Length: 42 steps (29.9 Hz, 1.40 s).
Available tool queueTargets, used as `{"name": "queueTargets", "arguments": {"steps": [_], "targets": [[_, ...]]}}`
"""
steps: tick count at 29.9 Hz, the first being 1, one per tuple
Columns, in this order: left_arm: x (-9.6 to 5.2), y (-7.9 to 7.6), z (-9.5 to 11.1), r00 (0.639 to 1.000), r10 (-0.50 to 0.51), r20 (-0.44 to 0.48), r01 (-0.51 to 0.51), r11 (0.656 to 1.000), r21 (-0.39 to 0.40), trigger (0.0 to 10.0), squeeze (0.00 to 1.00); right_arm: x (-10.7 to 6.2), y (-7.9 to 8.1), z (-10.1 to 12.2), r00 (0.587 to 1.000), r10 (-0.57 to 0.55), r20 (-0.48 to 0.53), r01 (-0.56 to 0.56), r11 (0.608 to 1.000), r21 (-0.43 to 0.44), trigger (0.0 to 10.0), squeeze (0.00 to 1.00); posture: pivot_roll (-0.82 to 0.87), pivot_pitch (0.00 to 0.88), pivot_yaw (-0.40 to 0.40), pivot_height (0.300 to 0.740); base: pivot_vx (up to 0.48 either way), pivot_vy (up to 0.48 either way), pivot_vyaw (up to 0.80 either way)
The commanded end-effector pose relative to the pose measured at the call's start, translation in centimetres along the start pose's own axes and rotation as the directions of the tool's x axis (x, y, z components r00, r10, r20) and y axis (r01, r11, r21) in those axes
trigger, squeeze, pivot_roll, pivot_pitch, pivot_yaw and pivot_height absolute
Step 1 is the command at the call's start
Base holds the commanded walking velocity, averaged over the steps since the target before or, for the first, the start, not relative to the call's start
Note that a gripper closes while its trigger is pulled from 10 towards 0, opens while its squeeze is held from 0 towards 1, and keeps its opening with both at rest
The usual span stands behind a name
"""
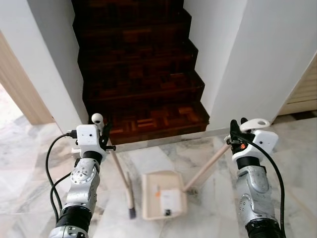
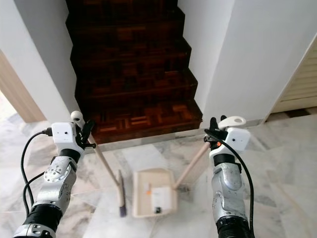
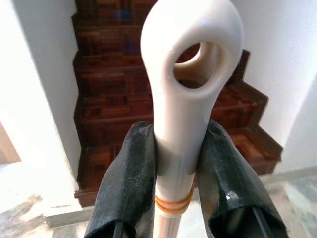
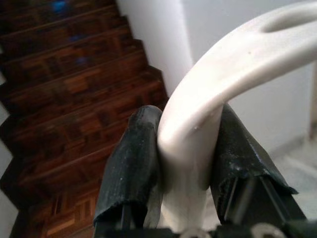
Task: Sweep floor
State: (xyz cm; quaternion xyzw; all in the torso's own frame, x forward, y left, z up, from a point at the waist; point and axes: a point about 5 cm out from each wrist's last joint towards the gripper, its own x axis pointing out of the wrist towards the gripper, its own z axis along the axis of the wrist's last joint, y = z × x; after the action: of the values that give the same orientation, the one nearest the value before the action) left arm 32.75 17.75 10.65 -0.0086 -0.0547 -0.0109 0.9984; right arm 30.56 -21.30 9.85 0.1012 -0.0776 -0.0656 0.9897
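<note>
The robot stood on a marble floor (image 1: 29, 163) at the foot of a dark wooden staircase (image 1: 138, 74), between two white walls. The left tool (image 1: 104, 131) was closed on the top of the broom handle (image 1: 119, 168), just below its cream hanging loop (image 3: 190, 59); in the left wrist view both black fingers (image 3: 124, 183) pressed on the shaft from two sides. The handle slanted down to the broom head (image 1: 131, 201), which rested on the floor just beside the dustpan (image 1: 163, 196). The right tool (image 1: 237, 134) was closed on the curved cream grip (image 4: 218, 84) of the long dustpan handle (image 1: 205, 171), which ran down to the back of the pan. The cream pan lay flat on the floor in front of the lowest stair, and a white label showed inside it, but I could not tell whether it was stuck on.

In my judgement the step in hand was to push dirt into the pan. To do it well, the right arm should keep the front lip pressed flat on the marble, so nothing slips under. The left arm should make short, low strokes toward the opening and keep the bristles in contact with the floor. The grip sits very high on both handles, so the ends may swing; slow movements would help.
</note>
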Motion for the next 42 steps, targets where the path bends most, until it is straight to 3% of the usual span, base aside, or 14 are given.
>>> {"name": "queueTargets", "arguments": {"steps": [1, 42], "targets": [[0.54, 0.06, 1.31, 0.999, -0.003, 0.051, 0.003, 1.000, -0.001, 10.0, 0.00, 0.59, 0.08, 1.22, 0.999, -0.002, 0.053, 0.002, 1.000, 0.004, 10.0, 0.00, -0.07, 0.000, 0.013, 0.740, 0.000, 0.375, 0.00], [0.53, -0.31, 1.44, 0.999, -0.018, 0.043, 0.018, 1.000, -0.013, 10.0, 0.00, 0.56, 0.55, 0.73, 1.000, -0.002, 0.024, 0.001, 1.000, 0.022, 10.0, 0.00, -0.07, 0.000, 0.027, 0.740, 0.000, 0.406, 0.00]]}}
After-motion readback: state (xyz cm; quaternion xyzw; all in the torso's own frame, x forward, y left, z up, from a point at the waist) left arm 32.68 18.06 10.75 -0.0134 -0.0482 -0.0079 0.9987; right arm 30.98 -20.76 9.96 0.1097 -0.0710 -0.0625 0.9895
